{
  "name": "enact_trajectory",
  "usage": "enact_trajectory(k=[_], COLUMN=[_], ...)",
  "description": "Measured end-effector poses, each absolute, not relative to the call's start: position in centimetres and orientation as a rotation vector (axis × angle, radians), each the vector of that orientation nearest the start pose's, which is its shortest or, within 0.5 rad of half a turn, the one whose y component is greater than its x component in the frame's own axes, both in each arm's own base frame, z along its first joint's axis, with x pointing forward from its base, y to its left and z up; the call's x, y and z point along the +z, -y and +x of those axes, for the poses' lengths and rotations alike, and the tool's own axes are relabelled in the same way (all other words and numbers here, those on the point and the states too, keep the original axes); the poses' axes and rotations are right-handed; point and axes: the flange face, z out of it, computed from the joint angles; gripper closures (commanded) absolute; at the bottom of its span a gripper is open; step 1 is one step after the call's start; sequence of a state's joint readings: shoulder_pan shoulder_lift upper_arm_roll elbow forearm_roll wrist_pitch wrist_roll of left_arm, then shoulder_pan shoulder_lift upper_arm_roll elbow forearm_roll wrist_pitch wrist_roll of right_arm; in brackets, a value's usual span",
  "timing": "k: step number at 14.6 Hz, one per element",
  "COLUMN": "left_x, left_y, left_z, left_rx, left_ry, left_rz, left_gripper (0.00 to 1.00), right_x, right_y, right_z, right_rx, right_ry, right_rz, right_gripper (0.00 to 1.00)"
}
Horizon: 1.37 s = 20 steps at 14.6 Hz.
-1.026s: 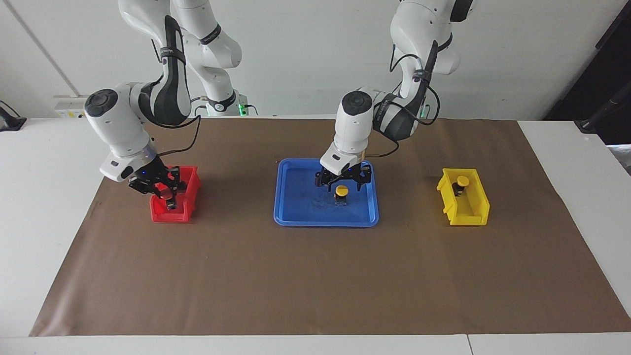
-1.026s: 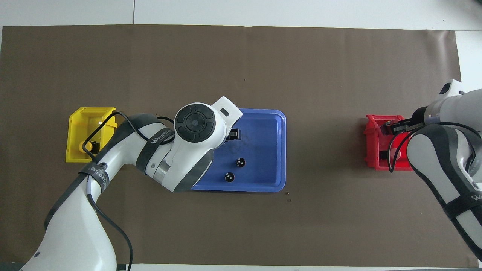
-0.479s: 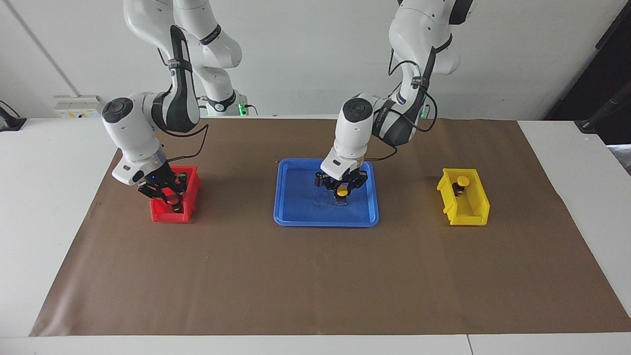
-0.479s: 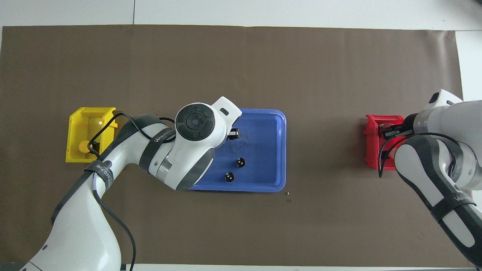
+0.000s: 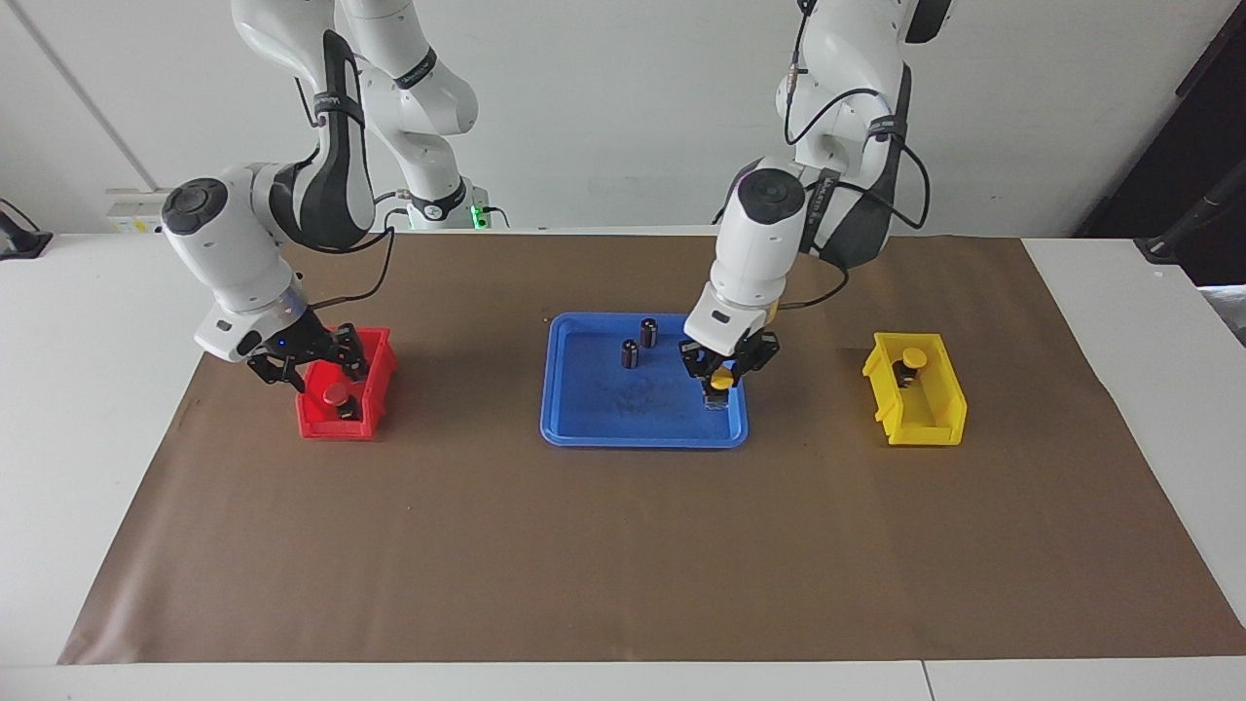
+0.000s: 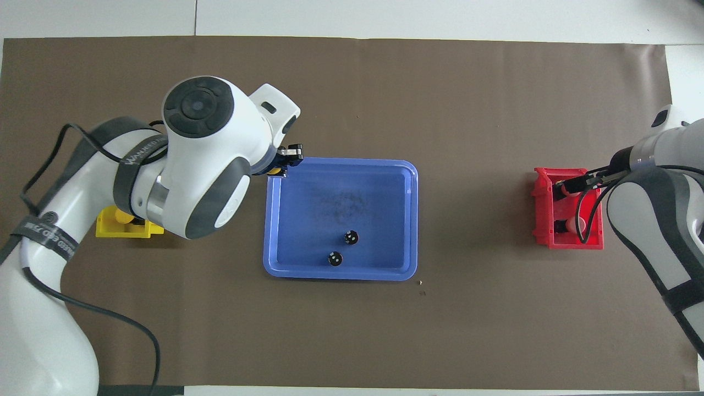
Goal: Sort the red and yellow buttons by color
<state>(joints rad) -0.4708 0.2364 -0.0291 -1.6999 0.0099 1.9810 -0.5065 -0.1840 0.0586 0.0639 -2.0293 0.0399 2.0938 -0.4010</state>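
My left gripper (image 5: 721, 376) is shut on a yellow button (image 5: 720, 384), holding it just over the blue tray's (image 5: 584, 428) end toward the left arm. In the overhead view the left gripper (image 6: 287, 160) sits at the tray's corner. A second yellow button (image 5: 912, 358) stands in the yellow bin (image 5: 939, 414). My right gripper (image 5: 313, 374) hangs open over the red bin (image 5: 316, 425), where a red button (image 5: 336, 394) sits free below it. The overhead view shows two red buttons (image 6: 560, 190) (image 6: 573, 223) in the red bin (image 6: 542, 220).
Two dark capless cylinders (image 5: 649, 331) (image 5: 630, 353) stand in the tray on the side nearer the robots. The left arm's body covers most of the yellow bin (image 6: 113, 230) from above. Brown paper covers the table.
The left gripper shut on the yellow button in the tray and carried it toward the yellow bin. The right gripper opened and left the red button in the red bin.
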Motion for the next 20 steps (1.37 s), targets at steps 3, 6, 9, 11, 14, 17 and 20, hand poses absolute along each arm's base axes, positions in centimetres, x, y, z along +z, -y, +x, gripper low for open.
enact_trajectory(k=[3, 6, 9, 11, 14, 17, 20], left_x=[48.2, 47.9, 46.8, 45.4, 43.7, 41.6, 39.1], left_y=[19.2, 9.4, 4.8, 3.3, 1.9, 0.7, 0.8], left_z=[59.2, 61.3, 61.4, 60.7, 59.3, 57.7, 56.6], left_rx=[-0.048, -0.023, 0.019, 0.067, 0.070, 0.024, -0.003], left_ry=[-0.106, -0.184, -0.216, -0.215, -0.183, -0.146, -0.110], left_rz=[-3.143, -3.133, -3.130, -3.129, -3.131, -3.133, -3.135], left_gripper=[0.99, 0.99, 0.99, 0.99, 0.99, 0.99, 0.99], right_x=[48.1, 56.5, 61.5, 62.2, 62.0, 62.6, 62.9], right_y=[6.1, 5.1, 5.6, 6.5, 5.7, 3.1, 0.9], right_z=[56.5, 55.6, 54.7, 54.7, 55.5, 55.6, 55.3], right_rx=[0.010, 0.031, 0.040, 0.072, 0.083, 0.063, 0.067], right_ry=[0.333, 0.209, 0.150, 0.143, 0.139, 0.135, 0.118], right_rz=[-3.081, -3.091, -3.105, -3.149, -3.166, -3.174, -3.182], right_gripper=[0.00, 0.00, 0.00, 0.00, 0.00, 0.00, 0.00])
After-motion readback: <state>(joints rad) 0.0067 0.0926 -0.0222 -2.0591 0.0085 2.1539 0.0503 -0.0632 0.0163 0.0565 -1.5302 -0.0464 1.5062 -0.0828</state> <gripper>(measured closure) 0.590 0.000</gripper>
